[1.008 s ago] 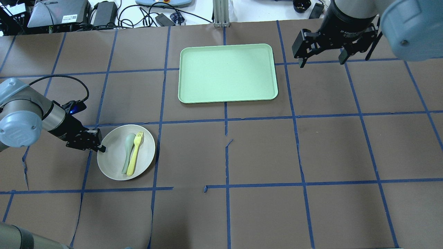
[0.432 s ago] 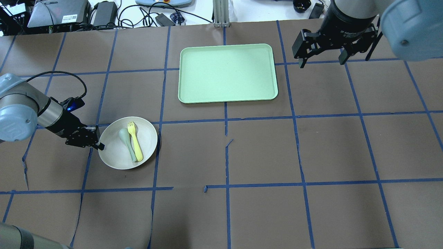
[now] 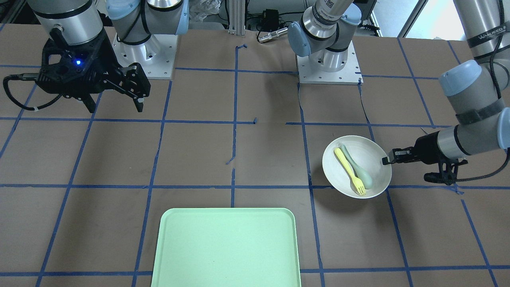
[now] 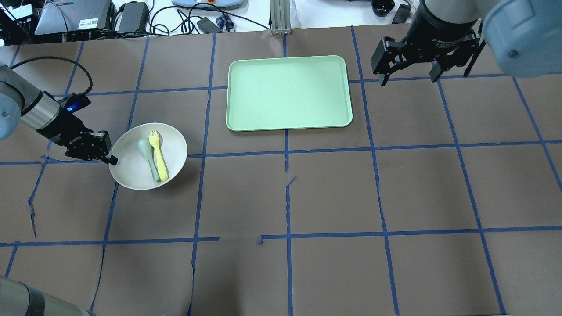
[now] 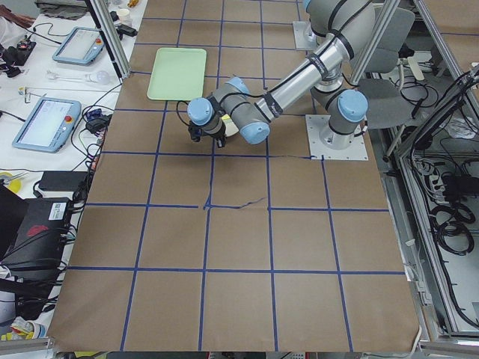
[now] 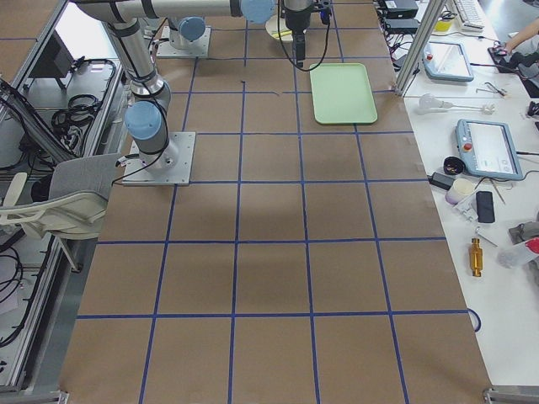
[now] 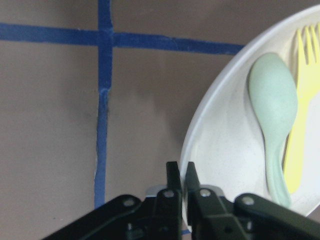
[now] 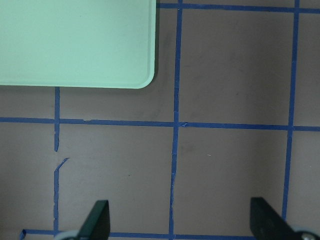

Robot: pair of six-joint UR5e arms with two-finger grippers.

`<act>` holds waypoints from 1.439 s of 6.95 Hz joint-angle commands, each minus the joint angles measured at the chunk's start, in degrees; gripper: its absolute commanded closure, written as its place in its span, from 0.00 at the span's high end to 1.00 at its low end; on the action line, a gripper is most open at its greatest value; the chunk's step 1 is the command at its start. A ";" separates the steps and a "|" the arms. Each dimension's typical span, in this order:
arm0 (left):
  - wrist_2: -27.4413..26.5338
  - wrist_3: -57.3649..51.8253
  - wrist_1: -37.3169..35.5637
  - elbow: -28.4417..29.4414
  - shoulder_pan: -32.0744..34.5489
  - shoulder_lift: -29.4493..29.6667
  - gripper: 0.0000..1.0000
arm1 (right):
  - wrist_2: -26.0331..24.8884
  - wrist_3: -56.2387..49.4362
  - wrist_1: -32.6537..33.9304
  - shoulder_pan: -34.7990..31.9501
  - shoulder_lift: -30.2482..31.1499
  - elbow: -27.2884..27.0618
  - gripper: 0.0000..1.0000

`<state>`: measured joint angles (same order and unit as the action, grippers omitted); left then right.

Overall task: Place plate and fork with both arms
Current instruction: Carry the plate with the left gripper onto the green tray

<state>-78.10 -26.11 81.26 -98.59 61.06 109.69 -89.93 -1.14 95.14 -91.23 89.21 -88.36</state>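
Observation:
The off-white plate (image 4: 131, 169) hangs above the table at the left, its shadow beneath it. It carries the yellow fork (image 4: 158, 156) beside a pale green-grey spoon (image 4: 148, 159). My left gripper (image 4: 113, 160) is shut on the plate's left rim. In the left wrist view its jaws pinch the rim (image 7: 192, 150). In the front-facing view the plate (image 3: 372, 153) and the left gripper (image 3: 385, 160) are at the right. My right gripper (image 4: 408, 79) is open and empty, high over the far right, right of the tray.
A mint-green tray (image 4: 289, 92) lies at the far centre of the table, and its corner shows in the right wrist view (image 8: 75, 42). Cables and devices lie beyond the far edge. The brown paper cover has blue tape lines and small tears.
My left gripper has lifted the plate and carried it toward the far side and a little left. The plate turned and the fork and spoon shifted on it. The right arm has not moved.

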 commanded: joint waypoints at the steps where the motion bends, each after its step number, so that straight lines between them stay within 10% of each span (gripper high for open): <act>1: 0.14 0.09 0.91 11.16 7.71 3.84 0.00 | -0.07 -0.09 -0.21 0.00 0.00 0.12 1.00; 6: 1.98 1.23 4.96 39.40 25.74 22.20 0.00 | -0.06 0.00 -0.21 0.00 0.00 0.21 1.00; 10: 8.22 4.75 0.15 43.48 32.71 30.22 0.00 | 0.02 0.00 -0.04 0.09 0.00 0.21 1.00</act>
<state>-70.53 -21.75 83.71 -55.52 92.09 137.95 -89.92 -1.18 95.06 -91.12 89.21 -88.15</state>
